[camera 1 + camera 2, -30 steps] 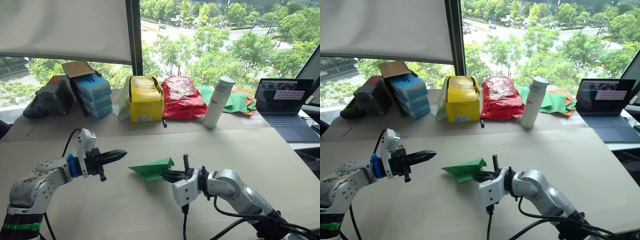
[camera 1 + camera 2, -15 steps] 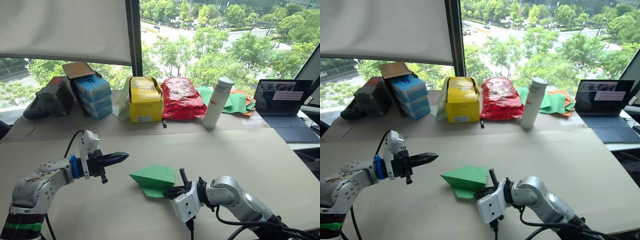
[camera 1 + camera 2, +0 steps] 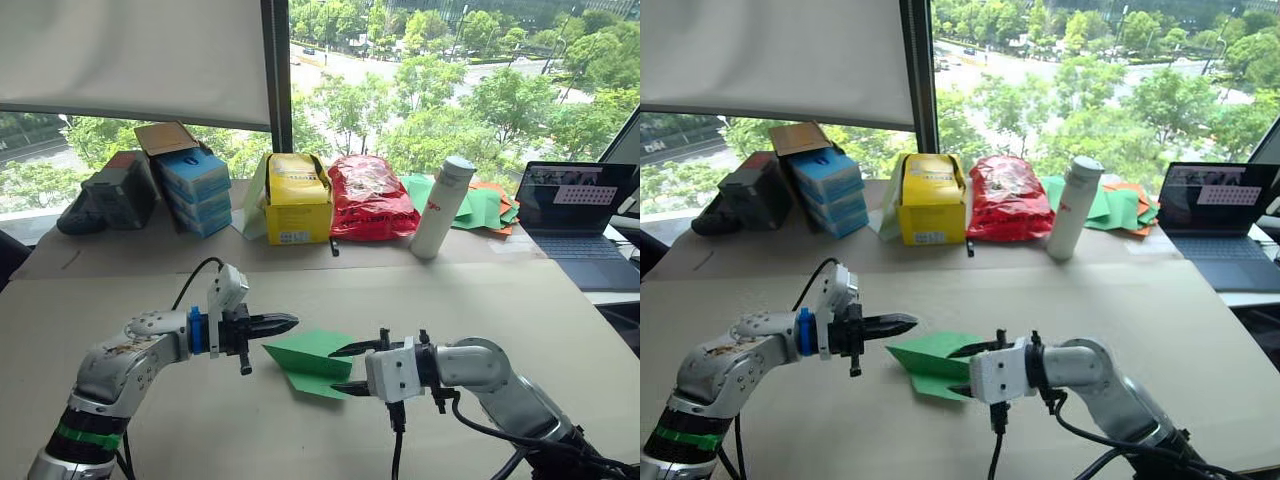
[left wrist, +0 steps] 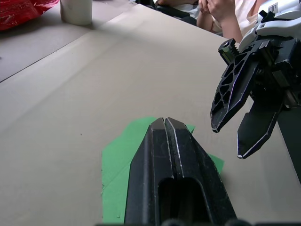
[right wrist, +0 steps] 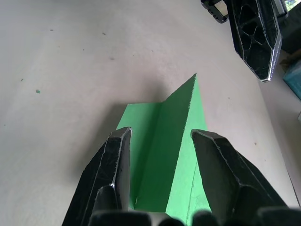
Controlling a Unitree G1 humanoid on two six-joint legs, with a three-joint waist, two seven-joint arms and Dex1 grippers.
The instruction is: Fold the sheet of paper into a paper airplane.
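Observation:
The sheet of paper (image 3: pixel 308 360) is bright green, folded into a pointed wedge, and lies on the tan table (image 3: pixel 520 300) near its middle. One creased flap (image 5: pixel 181 117) stands slightly raised. My left gripper (image 3: pixel 287 322) is shut, and its tip hovers just over the paper's left end (image 4: pixel 117 165). My right gripper (image 3: pixel 345 369) is open at the paper's right side, one finger on each side of the fold (image 5: pixel 162 139), with nothing clamped between them. The two grippers point at each other a short way apart.
Along the table's back stand a dark case (image 3: pixel 105 200), blue boxes (image 3: pixel 190 190), a yellow box (image 3: pixel 295 200), a red bag (image 3: pixel 368 195), a white bottle (image 3: pixel 442 205), a pile of green and orange papers (image 3: pixel 485 205) and a laptop (image 3: pixel 580 215). A person's hands (image 4: pixel 221 9) are past the table's right side.
The right gripper lowered the raised paper to the table and opened, letting it go. The left gripper moved right, up to the paper's point. The camera shifted slightly.

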